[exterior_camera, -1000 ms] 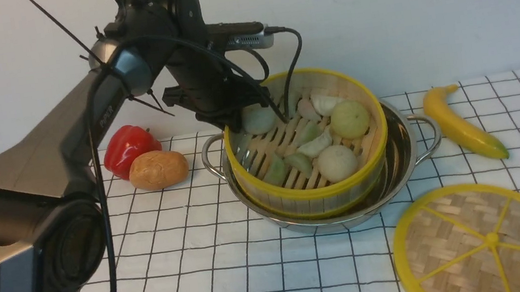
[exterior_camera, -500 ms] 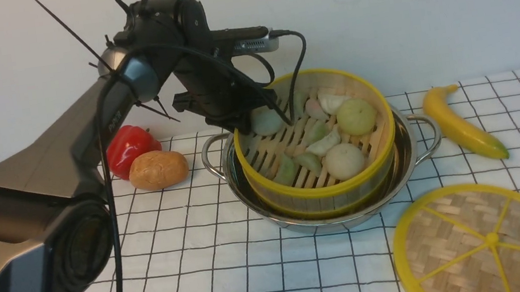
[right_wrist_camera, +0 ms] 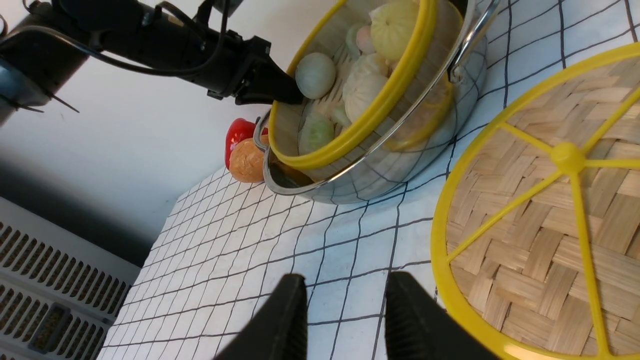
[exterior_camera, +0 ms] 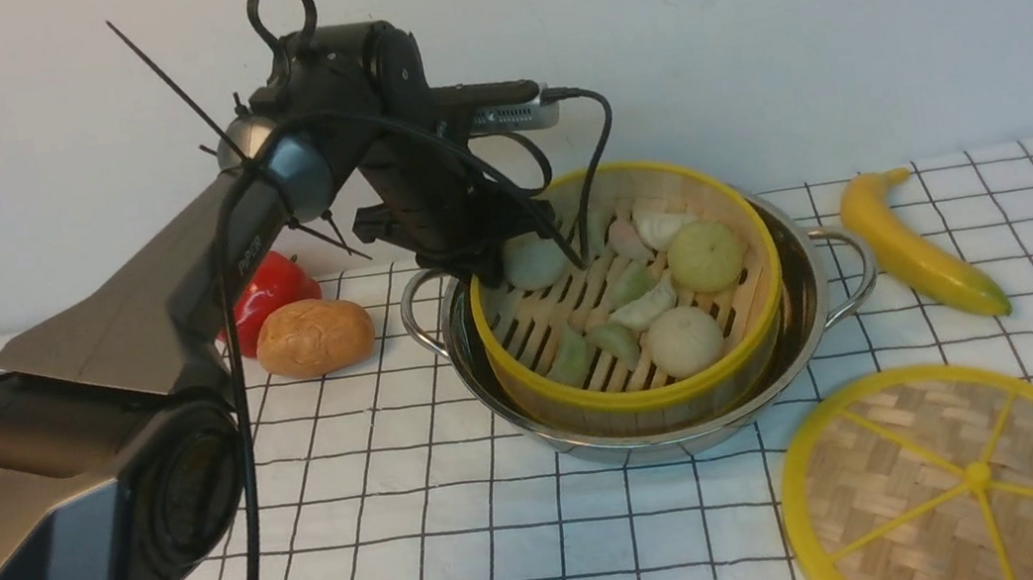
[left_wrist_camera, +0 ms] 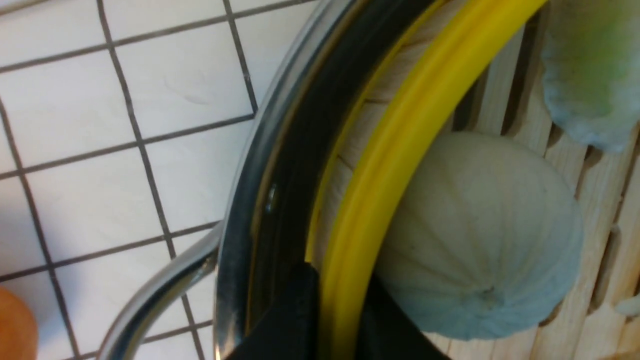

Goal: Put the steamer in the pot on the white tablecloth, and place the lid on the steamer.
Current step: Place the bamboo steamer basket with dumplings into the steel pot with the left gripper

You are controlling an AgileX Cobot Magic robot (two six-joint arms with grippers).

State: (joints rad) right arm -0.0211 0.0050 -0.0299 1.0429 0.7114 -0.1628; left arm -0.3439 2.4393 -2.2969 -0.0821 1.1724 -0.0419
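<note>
One second has brought the round bamboo steamer with yellow rims lower and more level inside the wide shiny steel pot on the white grid-lined tablecloth. Left tool still pinches the basket's far-left rim. Seating looks nearly done, so letting go should come next. Right tool hangs spread and empty beside the flat woven lid, which lies on the cloth near the pot.

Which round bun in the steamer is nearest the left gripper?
The pale grey-green bun, against the steamer rim right where the left gripper clamps; the yellowish bun and cream bun sit farther across.
</note>
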